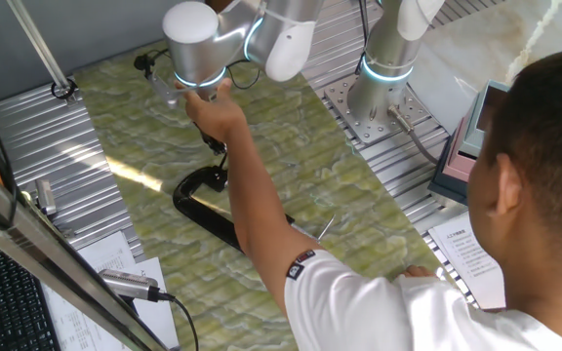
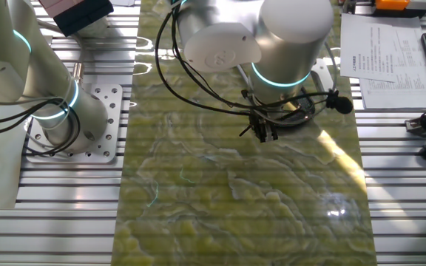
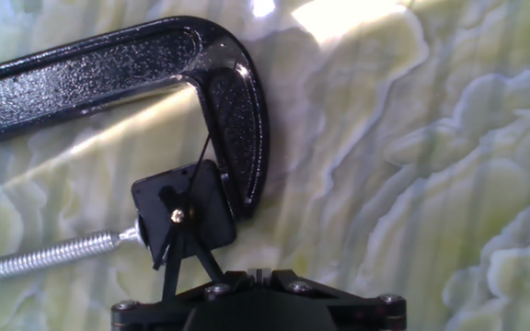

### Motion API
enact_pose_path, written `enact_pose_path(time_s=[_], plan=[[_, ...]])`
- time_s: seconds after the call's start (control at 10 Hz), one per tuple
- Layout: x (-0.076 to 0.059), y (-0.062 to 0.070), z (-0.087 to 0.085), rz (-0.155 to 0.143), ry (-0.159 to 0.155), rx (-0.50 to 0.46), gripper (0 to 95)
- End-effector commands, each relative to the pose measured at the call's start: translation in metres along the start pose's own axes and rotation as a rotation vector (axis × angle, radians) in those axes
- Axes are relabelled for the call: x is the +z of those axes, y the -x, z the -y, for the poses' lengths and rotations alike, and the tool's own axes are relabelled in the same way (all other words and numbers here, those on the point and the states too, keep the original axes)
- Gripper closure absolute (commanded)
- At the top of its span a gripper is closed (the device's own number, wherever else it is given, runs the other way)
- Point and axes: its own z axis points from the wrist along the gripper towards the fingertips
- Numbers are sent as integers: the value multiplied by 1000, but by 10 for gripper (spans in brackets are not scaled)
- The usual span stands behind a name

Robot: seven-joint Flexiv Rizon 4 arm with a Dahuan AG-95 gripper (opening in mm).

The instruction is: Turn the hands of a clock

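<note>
A small black square clock with a brass centre pin is held in the jaw of a black C-clamp lying on the table. One thin black hand points up across the clamp, and two point down toward me. My gripper sits just below and right of the clock, with its fingers close together and nothing between them. In one fixed view the clamp lies under the arm. A person's hand grips the wrist and hides the gripper. The other fixed view shows the gripper pointing down; the clamp is hidden there.
The clamp's silver screw runs off to the left. The person leans in from the right, with a forearm across the green marbled mat. A second arm's base stands at the back. Papers and tools lie on the slatted table edges.
</note>
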Motion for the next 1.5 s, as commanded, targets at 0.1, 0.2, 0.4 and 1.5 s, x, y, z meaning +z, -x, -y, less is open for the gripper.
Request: enact_pose_path(time_s=[0.1,0.2,0.4,1.5], plan=[[0,2,-54,0,-1,1,950],[0,1,-55,0,-1,1,950],[-1,1,-57,0,-1,3,950],[0,2,-69,-3,-2,23,950]])
